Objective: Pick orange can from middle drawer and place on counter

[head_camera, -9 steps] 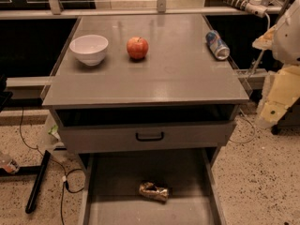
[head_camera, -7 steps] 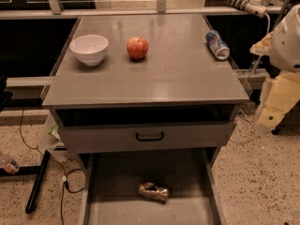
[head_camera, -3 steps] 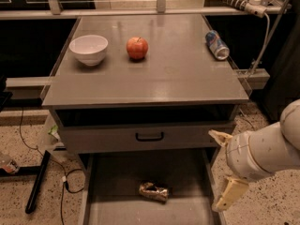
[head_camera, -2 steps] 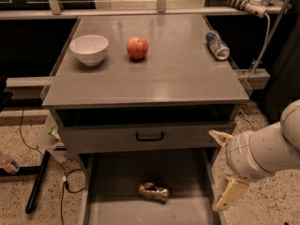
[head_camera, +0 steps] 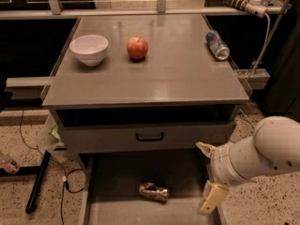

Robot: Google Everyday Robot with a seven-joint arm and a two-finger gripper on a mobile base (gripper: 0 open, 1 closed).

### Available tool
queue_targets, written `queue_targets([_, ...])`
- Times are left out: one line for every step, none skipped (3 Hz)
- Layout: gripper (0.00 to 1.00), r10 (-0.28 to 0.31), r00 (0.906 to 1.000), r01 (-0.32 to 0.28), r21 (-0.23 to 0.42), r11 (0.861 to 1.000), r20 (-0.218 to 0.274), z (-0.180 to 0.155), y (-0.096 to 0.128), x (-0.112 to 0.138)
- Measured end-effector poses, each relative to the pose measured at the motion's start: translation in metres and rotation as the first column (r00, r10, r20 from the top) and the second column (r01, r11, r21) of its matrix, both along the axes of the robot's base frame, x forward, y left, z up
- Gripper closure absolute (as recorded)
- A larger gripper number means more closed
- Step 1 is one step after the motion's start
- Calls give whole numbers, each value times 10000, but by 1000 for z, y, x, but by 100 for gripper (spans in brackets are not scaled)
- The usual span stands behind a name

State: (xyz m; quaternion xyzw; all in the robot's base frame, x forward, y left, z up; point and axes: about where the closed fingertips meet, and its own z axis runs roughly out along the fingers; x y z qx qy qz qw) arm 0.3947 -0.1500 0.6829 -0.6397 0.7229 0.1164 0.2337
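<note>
The orange can (head_camera: 153, 191), dented and golden-brown, lies on its side on the floor of the open middle drawer (head_camera: 117, 177), near the middle. The counter (head_camera: 159, 78) is the grey cabinet top above it. My gripper (head_camera: 202, 179) is at the drawer's right edge, to the right of the can and apart from it, at about the can's height. Its two cream fingers are spread wide and hold nothing.
On the counter stand a white bowl (head_camera: 89, 48) at the back left, a red apple (head_camera: 137, 48) beside it, and a blue-and-white can (head_camera: 218, 45) lying at the back right. A closed drawer front with a black handle (head_camera: 150, 136) sits above the open drawer. Cables lie on the floor at left.
My arm has come down from beside the counter's right edge to the right side of the open drawer. Over the last second it has moved left toward the can. The can has not moved.
</note>
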Motion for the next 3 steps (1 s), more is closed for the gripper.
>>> queue_targets([0,-123,9999,123,716,9974,7,-56,12,15])
queue_targets([0,-176,9998,158,1480,9889,110,-106,27,24])
queue_targets([0,-244,9995,190,2163,9762,224,-147,44,30])
